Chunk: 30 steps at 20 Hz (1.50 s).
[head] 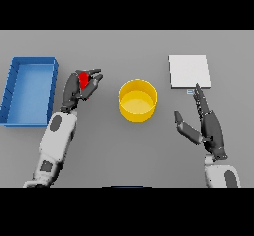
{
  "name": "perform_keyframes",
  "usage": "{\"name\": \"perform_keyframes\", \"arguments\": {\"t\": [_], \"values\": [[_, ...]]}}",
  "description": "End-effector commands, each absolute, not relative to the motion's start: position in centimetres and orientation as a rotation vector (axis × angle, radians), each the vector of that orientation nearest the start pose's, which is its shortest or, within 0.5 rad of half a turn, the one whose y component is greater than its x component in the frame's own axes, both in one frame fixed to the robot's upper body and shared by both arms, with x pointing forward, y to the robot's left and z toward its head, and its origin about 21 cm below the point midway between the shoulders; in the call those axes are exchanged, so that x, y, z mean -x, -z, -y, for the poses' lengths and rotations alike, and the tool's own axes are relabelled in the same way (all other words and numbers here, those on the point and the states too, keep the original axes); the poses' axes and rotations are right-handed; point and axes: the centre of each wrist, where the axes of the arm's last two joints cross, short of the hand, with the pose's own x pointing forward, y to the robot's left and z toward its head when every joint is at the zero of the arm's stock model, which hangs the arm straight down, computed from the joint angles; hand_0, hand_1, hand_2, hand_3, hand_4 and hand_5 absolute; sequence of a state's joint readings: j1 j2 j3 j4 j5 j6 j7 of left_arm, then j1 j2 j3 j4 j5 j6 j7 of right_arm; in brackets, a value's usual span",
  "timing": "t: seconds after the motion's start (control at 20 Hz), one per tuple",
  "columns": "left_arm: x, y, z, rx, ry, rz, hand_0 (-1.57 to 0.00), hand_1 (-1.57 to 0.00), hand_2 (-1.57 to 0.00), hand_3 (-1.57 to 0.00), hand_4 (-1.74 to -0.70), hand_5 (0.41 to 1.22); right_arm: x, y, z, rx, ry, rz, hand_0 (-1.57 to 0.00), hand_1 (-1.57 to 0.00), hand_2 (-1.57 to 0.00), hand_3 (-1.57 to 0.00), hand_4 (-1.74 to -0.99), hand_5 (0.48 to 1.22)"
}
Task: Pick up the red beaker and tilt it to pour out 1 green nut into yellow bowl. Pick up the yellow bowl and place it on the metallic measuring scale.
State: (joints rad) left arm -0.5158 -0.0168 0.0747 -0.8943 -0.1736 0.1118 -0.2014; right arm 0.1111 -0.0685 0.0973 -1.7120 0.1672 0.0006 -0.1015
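Note:
My left hand (74,90) is curled round the red beaker (84,79), of which only a small red part shows between the fingers, left of the yellow bowl (137,100). The bowl stands upright at the table's middle; I see no green nut inside it. The metallic measuring scale (189,71) lies flat at the back right. In front of the scale, right of the bowl, my right hand (211,126) is open, fingers straight and pointing towards the scale's near edge, thumb spread towards the bowl. It holds nothing.
A blue bin (13,93) with raised walls stands at the far left, close beside my left arm.

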Motion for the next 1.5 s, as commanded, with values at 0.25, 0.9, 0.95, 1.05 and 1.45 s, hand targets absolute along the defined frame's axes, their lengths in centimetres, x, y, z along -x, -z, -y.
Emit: {"name": "perform_keyframes", "arguments": {"t": [0.25, 0.9, 0.95, 1.05, 1.45], "values": [[-36.3, 0.6, -17.8, -0.11, 0.192, 1.654, -1.52, -1.52, -1.52, -1.52, -1.69, 1.1, -22.6, -1.1, 23.1, 0.152, -0.262, 1.721, 0.0, 0.0, 0.0, 0.0, -1.254, 0.667], [-36.9, -6.3, -15.8, -0.317, 0.761, 1.658, -1.56, -1.56, -1.56, -1.56, -1.73, 1.113, -21.7, -1.8, 22.9, 0.192, -0.292, 1.718, 0.0, 0.0, 0.0, 0.0, -1.243, 0.71], [-36.8, -6.3, -15.5, -0.357, 0.827, 1.651, -1.56, -1.56, -1.56, -1.56, -1.73, 1.112, -21.9, -1.7, 22.9, 0.188, -0.286, 1.707, 0.0, 0.0, 0.0, 0.0, -1.248, 0.711], [-37.3, -7.3, -14.6, -0.45, 0.984, 1.644, -1.57, -1.57, -1.57, -1.57, -1.74, 1.112, -21.8, -1.8, 23.0, 0.186, -0.297, 1.715, 0.0, 0.0, 0.0, 0.0, -1.254, 0.717], [-39.1, -9.2, -11.2, -0.786, 1.634, 1.534, -1.57, -1.57, -1.57, -1.57, -1.74, 1.193, -21.9, -1.6, 22.7, 0.157, -0.287, 1.726, 0.0, 0.0, 0.0, 0.0, -1.264, 0.717]]}}
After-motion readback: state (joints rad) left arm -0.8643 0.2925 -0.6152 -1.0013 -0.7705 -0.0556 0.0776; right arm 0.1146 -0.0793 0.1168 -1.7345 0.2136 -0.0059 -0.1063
